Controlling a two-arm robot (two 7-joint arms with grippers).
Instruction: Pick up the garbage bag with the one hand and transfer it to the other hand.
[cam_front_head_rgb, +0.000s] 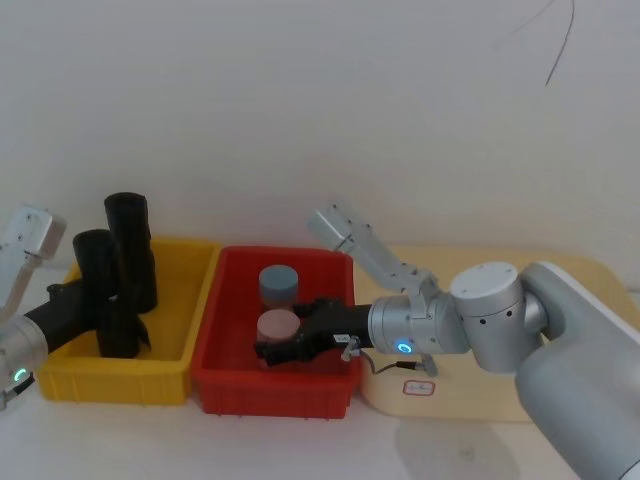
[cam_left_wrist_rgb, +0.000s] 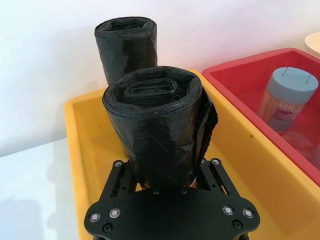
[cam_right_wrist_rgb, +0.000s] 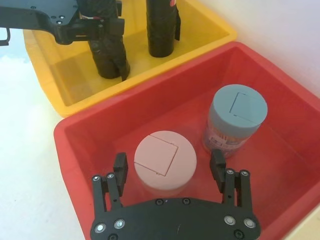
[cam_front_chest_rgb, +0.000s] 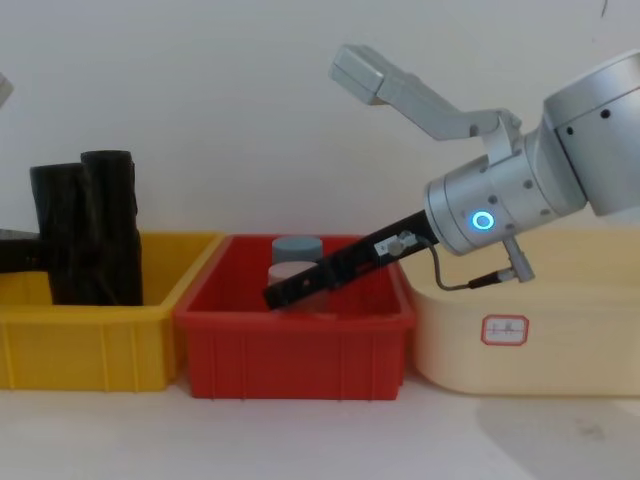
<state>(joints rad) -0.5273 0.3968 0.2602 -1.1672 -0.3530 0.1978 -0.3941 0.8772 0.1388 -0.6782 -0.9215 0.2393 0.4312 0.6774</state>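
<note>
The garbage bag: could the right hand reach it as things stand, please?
Probably not directly. The right hand sits low in the red bin, open around the pink-lidded jar; that bin's wall and the yellow bin's stand between it and the garbage bag, in the left hand.

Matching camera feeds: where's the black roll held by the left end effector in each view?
Head: garbage bag, far left, nearer roll in the yellow bin.
Left wrist: middle, nearer roll, gripped by the left end effector.
Right wrist: clamped roll past the red bin.
Chest: left edge, beside the taller roll.
Shared landmark: yellow bin.
</note>
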